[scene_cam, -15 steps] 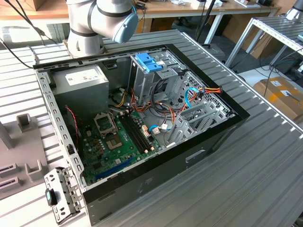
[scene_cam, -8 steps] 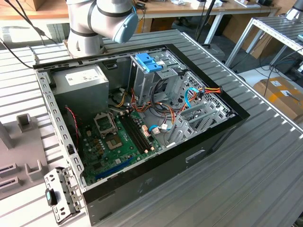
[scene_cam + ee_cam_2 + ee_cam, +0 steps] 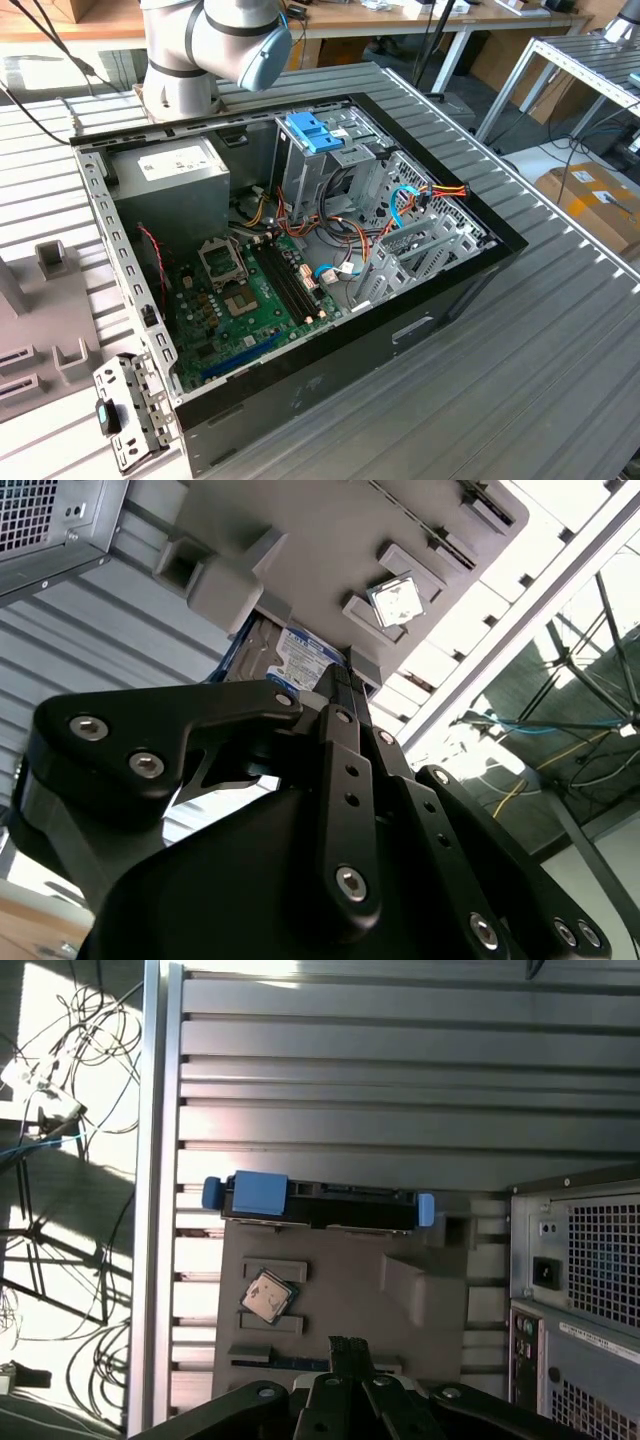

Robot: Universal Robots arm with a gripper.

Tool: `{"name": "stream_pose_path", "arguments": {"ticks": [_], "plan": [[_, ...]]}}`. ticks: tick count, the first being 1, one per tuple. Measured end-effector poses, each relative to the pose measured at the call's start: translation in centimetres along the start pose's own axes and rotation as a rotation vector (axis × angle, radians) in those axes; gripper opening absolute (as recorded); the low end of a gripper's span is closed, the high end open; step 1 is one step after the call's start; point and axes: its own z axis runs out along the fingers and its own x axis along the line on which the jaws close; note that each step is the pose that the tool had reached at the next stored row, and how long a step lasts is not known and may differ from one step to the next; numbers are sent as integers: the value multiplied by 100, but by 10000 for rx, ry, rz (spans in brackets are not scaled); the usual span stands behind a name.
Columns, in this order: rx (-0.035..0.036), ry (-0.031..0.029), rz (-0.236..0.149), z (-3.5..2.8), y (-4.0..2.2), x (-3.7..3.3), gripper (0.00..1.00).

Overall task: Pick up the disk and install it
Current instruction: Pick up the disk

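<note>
The disk (image 3: 330,1206) stands on edge in a grey holder (image 3: 340,1290) near the bench (image 3: 350,1080) edge, beside the computer case (image 3: 580,1290), with the gripper (image 3: 350,1346) above the holder, jaws clenched on nothing.

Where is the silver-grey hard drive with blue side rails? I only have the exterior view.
Observer: In the first wrist view the silver-grey metal hard drive with blue side rails sits at the edge of a flat grey fixture plate, near the computer case's rear panel.
Operator: Is the tool on it?
Observer: No. The black tool hangs over the plate, apart from the drive.
Operator: Anything else on that plate?
Observer: A small square silver processor chip lies near the drive.
</note>
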Motion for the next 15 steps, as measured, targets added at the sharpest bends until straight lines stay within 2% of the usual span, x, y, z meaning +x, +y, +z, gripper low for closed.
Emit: {"name": "stream_pose_path", "arguments": {"ticks": [15], "plan": [[-9, 16, -348, 0, 0, 0, 11]]}}
